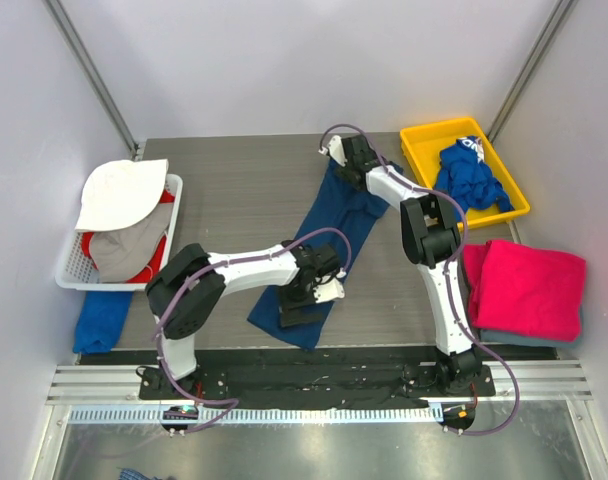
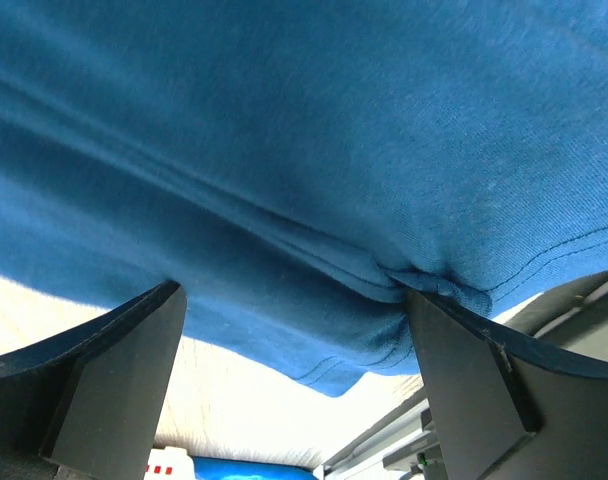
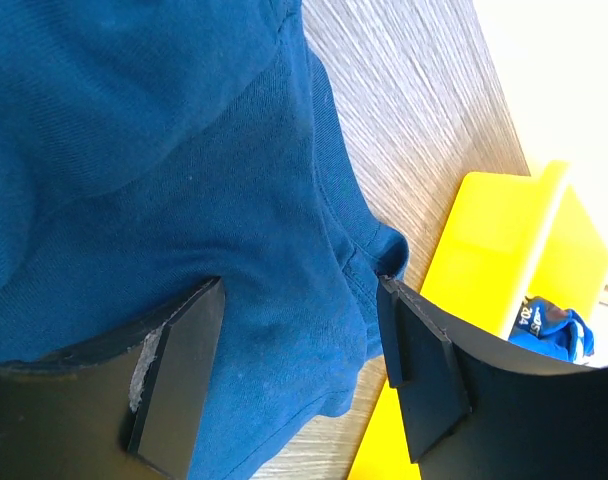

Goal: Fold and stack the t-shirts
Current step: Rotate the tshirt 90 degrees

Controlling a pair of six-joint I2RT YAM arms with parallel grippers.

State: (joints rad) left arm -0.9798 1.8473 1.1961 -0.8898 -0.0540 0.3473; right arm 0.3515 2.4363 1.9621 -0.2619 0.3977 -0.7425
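A dark-blue t-shirt (image 1: pixel 324 240), folded into a long strip, lies diagonally across the middle of the table; no print shows. My left gripper (image 1: pixel 302 310) is open over its near end, with the hem bunched between the fingers (image 2: pixel 454 380) in the left wrist view (image 2: pixel 304 180). My right gripper (image 1: pixel 342 166) is open at its far end, with cloth (image 3: pixel 184 150) between the fingers (image 3: pixel 174 370). A magenta-pink t-shirt (image 1: pixel 529 285) lies folded at the right. A royal-blue t-shirt with white lettering (image 1: pixel 471 178) is crumpled in a yellow tray (image 1: pixel 420 140).
A white basket (image 1: pixel 69 270) at the left holds white, grey and red cloth. A blue cloth (image 1: pixel 99 320) lies in front of it. A grey-blue layer (image 1: pixel 529 337) shows under the pink shirt. The yellow tray (image 3: pixel 484 230) is close beside my right gripper.
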